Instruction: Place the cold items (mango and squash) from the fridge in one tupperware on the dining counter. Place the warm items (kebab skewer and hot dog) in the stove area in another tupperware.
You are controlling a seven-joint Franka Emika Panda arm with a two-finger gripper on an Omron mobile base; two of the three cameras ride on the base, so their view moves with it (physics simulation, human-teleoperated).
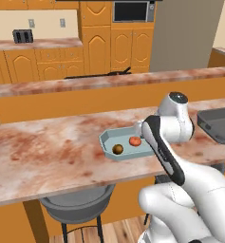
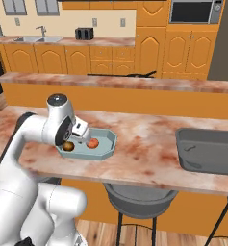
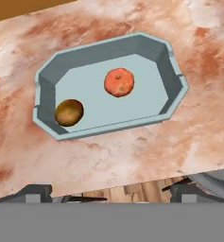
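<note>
An orange-red fruit (image 3: 119,82) and a brown one (image 3: 69,112) are lying apart in the pale blue tupperware (image 3: 172,82) on the marbled worktop (image 3: 132,146). Above it, the gripper (image 3: 111,191) is hovering, fingers spread wide and holding nothing.

Surface (image 3: 132,142): polished reddish-brown marbled stone, smooth. Pale blue tray (image 3: 168,78): matt plastic look, smooth walls. Orange-red fruit (image 3: 119,82): mottled, slightly dimpled skin. Brown fruit (image 3: 69,112): dull, blotchy skin. Dark grey tray (image 2: 207,151): matt. Floor (image 2: 134,233): wood planks.

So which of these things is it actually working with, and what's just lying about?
In the job:
pale blue tray
orange-red fruit in it
brown fruit in it
dark grey tray
dining counter

Lying about:
stool
toaster
microwave
</note>
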